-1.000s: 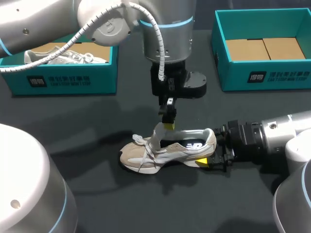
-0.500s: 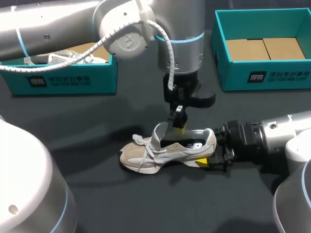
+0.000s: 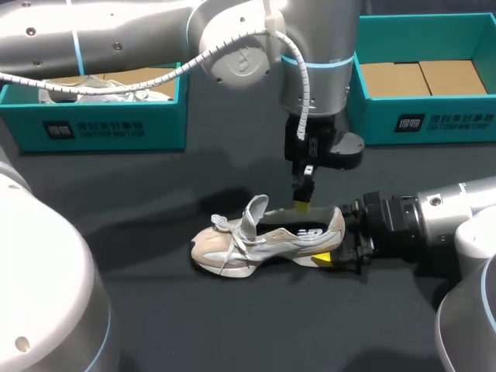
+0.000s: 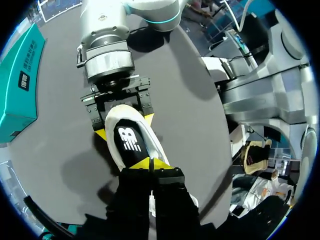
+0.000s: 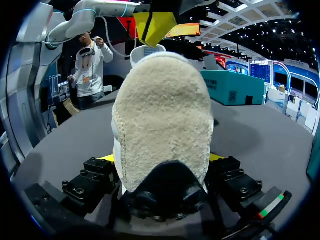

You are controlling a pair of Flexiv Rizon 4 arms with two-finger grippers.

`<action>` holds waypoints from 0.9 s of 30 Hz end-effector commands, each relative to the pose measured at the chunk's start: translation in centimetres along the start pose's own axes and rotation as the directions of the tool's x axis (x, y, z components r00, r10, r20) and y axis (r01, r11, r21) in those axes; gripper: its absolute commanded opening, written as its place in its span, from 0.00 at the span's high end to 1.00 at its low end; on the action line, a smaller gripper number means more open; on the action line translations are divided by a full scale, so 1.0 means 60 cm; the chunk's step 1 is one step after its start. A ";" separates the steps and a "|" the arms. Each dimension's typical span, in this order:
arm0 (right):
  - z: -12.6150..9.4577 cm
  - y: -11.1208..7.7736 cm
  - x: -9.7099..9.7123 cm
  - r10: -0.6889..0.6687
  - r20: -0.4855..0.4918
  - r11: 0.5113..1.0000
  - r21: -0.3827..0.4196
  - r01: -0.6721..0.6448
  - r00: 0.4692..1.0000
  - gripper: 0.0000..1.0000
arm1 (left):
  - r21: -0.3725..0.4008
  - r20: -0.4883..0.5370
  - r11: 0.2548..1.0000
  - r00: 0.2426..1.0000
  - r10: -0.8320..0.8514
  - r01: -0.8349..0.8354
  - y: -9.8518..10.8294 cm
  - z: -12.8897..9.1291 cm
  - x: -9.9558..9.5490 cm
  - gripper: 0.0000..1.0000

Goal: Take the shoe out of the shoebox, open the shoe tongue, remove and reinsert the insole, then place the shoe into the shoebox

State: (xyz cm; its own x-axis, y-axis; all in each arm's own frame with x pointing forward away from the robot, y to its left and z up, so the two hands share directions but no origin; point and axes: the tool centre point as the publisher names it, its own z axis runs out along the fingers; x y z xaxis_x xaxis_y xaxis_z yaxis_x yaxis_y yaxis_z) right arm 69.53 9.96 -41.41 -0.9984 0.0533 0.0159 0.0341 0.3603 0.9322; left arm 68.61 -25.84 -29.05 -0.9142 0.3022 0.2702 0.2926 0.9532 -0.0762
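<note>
Currently a beige suede-and-mesh running shoe (image 3: 263, 240) sits upright on the dark table (image 3: 155, 310), its stiff heel clamped by the right gripper (image 4: 125, 125). The left gripper (image 3: 302, 203), tips pressed together, dips toward the thin black insole (image 4: 131, 142), which looks light and floppy and is likely best pinched at its heel edge.

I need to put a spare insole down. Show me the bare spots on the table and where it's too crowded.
Bare table lies between the left box and the shoe, and again in front of the shoe. The right box looks empty. Crowded: the heel, where the jaws of the right arm clamp it and the left arm hangs above.
</note>
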 end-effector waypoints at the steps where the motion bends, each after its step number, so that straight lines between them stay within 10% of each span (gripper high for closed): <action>1: 0.003 0.000 -0.001 -0.001 0.002 1.000 0.001 0.001 1.000 1.00 | -0.001 -0.068 1.000 0.997 -0.028 0.028 -0.018 0.043 -0.038 1.00; 27: 0.003 0.000 -0.001 -0.001 0.002 1.000 0.001 0.001 1.000 1.00 | -0.005 -0.132 0.995 0.987 -0.095 0.095 0.011 0.096 -0.019 1.00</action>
State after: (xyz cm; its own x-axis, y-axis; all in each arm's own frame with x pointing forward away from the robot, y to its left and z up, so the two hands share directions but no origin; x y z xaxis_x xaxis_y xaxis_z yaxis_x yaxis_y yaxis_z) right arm 69.53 9.96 -41.41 -0.9985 0.0533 0.0159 0.0341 0.3602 0.9322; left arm 68.55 -26.01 -34.42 -0.8923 0.2073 0.4010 0.2113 0.9768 -0.0348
